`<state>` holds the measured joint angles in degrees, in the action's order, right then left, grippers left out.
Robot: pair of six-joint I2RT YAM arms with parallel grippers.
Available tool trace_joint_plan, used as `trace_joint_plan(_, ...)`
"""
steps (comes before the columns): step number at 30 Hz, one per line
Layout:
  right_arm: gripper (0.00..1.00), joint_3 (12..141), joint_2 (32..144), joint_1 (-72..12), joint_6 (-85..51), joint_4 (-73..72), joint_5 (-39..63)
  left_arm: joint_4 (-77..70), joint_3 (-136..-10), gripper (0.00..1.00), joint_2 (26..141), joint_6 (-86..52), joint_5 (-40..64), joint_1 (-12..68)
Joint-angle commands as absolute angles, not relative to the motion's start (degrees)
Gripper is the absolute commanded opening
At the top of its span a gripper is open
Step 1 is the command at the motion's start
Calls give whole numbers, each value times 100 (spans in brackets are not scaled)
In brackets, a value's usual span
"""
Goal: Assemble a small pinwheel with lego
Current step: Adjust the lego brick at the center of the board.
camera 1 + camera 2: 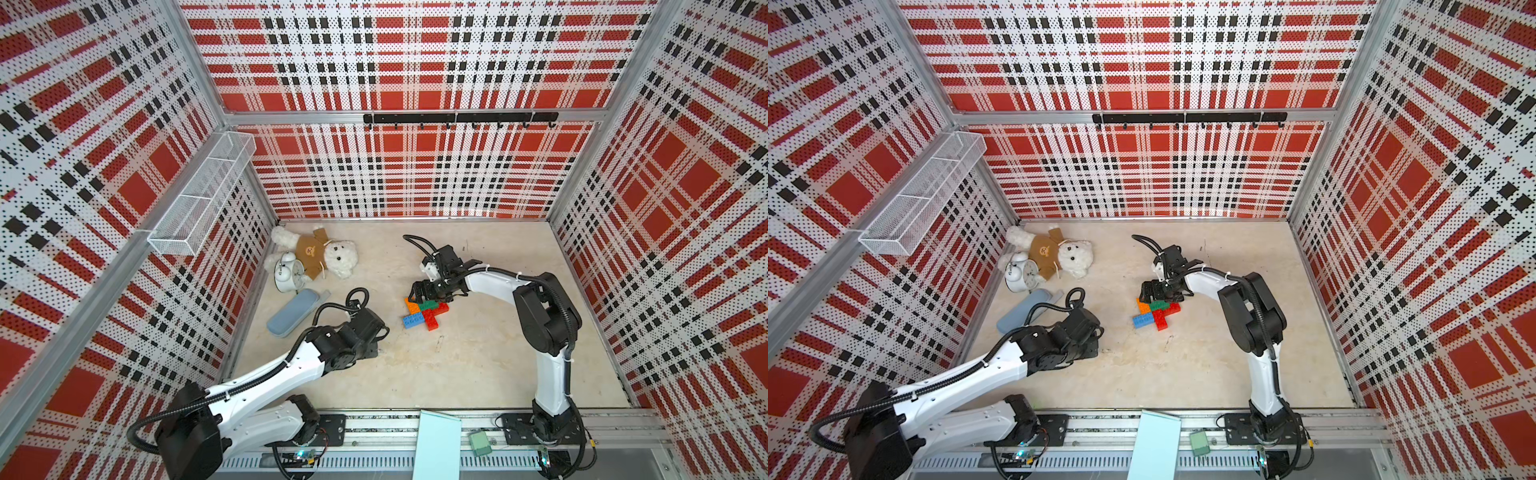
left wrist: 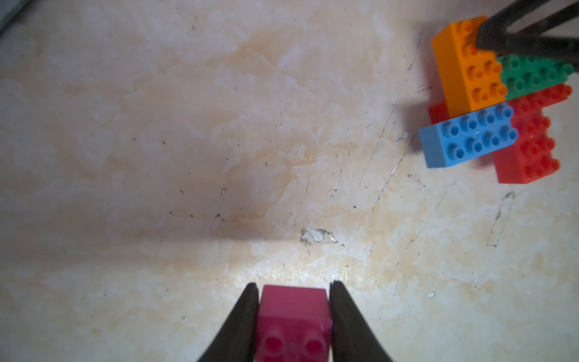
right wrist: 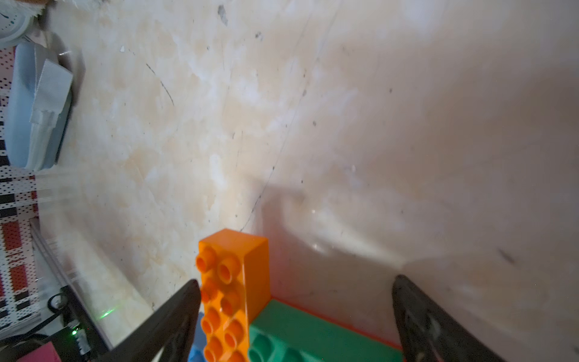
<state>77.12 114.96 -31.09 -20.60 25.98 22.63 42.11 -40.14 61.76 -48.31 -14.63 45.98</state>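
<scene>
The lego pinwheel [image 1: 424,313] lies mid-table as a flat cluster: orange brick [image 1: 411,306], green brick [image 1: 428,305], blue brick [image 1: 413,320] and red bricks [image 1: 432,322]. My right gripper [image 3: 295,280] stands wide open over its far side. One finger is beside the orange brick [image 3: 232,297], and the green brick [image 3: 307,332] lies between the jaws, touching neither. My left gripper [image 2: 294,286] is shut on the small pink square brick [image 2: 294,316], low over bare table to the left of the cluster [image 2: 495,103]. In both top views the left wrist hides that brick.
A teddy bear [image 1: 324,255], a white alarm clock [image 1: 286,274] and a blue-grey case [image 1: 293,311] lie at the back left. A wire basket [image 1: 199,199] hangs on the left wall. A pale blue sheet [image 1: 436,444] and a small green box [image 1: 480,442] sit at the front rail.
</scene>
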Motion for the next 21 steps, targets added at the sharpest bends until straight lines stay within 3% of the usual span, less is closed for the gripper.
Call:
trace_joint_plan(1, 96, 7320, 11204, -3102, -2314, 2483, 2422, 4184, -4373, 37, 6173, -4589, -1351, 4531)
trace_joint_plan(12, 95, 6369, 10346, -3066, -3278, 1628, 2811, 4056, -5276, 37, 7053, -4046, -802, 4566)
trace_joint_plan(21, 98, 5972, 8903, -1892, -3291, 2196, 2312, 4126, -6511, 37, 8586, -3210, -402, 4679)
